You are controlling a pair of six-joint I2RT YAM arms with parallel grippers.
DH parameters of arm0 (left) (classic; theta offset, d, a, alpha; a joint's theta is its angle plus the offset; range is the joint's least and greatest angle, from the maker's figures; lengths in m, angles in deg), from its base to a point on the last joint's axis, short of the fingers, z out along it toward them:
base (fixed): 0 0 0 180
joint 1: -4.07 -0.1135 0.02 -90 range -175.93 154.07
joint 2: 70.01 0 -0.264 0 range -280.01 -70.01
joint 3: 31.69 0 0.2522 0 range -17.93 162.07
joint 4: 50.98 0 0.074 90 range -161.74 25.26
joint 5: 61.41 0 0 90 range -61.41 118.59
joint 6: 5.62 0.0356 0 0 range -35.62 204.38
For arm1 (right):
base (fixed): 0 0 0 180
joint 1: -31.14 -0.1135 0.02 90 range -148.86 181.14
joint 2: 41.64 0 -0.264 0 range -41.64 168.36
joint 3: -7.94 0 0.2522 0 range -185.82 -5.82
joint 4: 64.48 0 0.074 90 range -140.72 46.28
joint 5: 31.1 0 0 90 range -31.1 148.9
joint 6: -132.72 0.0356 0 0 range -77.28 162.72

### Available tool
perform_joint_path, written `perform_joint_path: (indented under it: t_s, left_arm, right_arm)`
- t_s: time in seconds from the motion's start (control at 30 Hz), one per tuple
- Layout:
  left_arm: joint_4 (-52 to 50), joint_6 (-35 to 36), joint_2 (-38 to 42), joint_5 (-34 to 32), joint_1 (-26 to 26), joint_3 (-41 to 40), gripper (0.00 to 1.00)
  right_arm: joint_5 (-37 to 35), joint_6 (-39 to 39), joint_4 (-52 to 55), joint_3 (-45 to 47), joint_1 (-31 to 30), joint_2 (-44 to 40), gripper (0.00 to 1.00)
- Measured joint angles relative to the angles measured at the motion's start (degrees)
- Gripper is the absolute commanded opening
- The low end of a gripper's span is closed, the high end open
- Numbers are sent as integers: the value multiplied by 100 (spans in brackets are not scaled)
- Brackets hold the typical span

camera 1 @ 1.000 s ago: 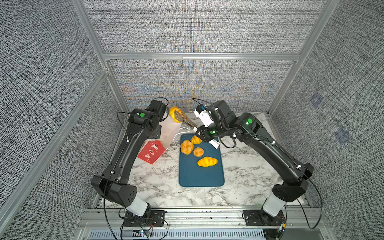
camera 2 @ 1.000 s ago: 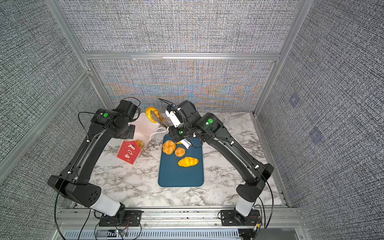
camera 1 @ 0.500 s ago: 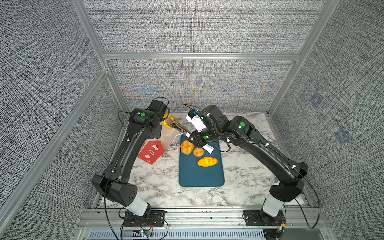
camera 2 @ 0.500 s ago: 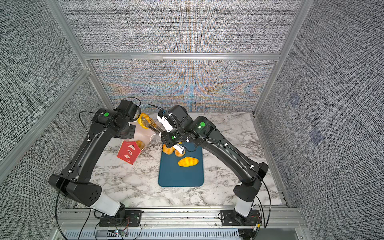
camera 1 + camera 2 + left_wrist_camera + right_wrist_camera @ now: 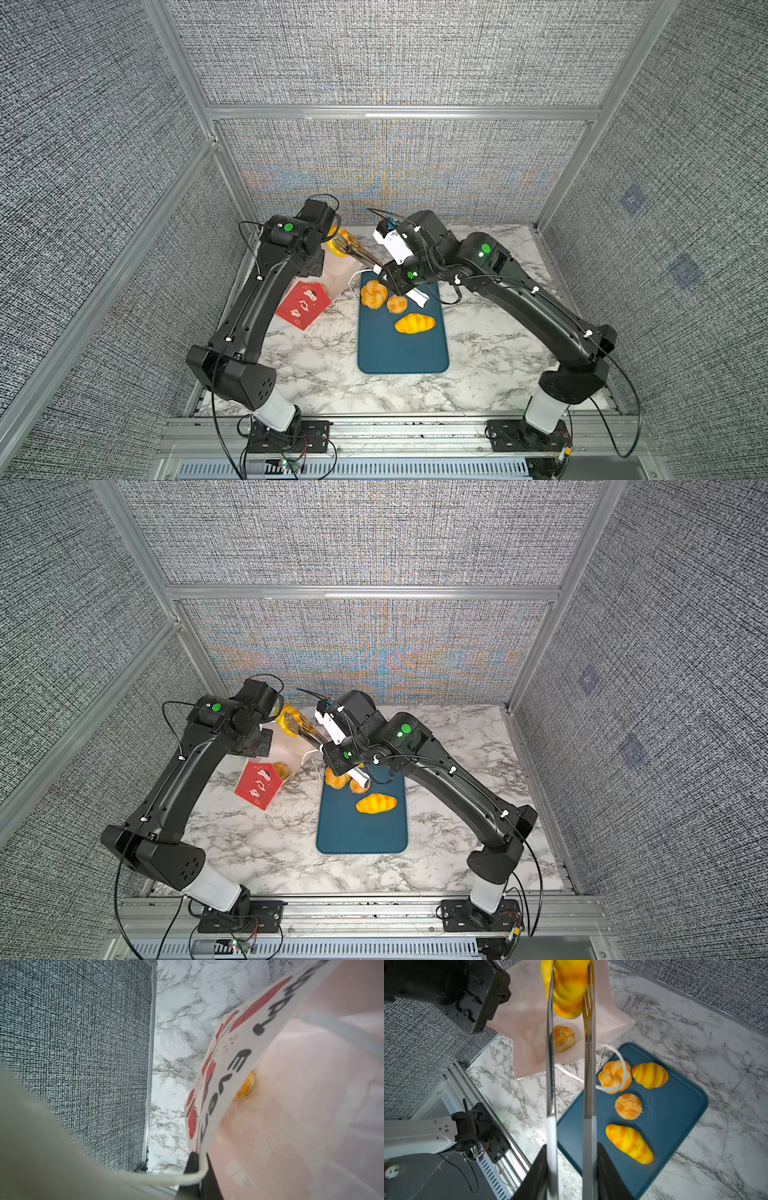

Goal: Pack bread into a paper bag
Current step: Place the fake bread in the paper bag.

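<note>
1. The left claw (image 5: 200,1169) shows only two dark fingertips, closed on the rim of the paper bag (image 5: 228,1068). The picture's edge cuts off the rest, and in both top views the left arm (image 5: 299,249) hides it.
2. Just beyond that claw the bag's inside is blurred; a roll (image 5: 246,1086) shows only as a sliver behind the printed wall.
3. The cord handle (image 5: 166,1178) beside the left claw is a pale blur.
4. The right claw (image 5: 573,1176), clamped on the tongs (image 5: 588,1084), is cropped to its fingers. The croissant (image 5: 568,987) at the tongs' far end is cut off.
5. In both top views the right arm (image 5: 419,266) covers a second croissant (image 5: 650,1075) beneath that claw.
</note>
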Motion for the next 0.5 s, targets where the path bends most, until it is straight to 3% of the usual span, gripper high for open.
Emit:
perform_joint_path:
  t_s: [0.5]
  left_arm:
    - [7,68,-46,2,0,42,2]
  right_arm:
    - [-170,-122,146,-22,-2,-131,34]
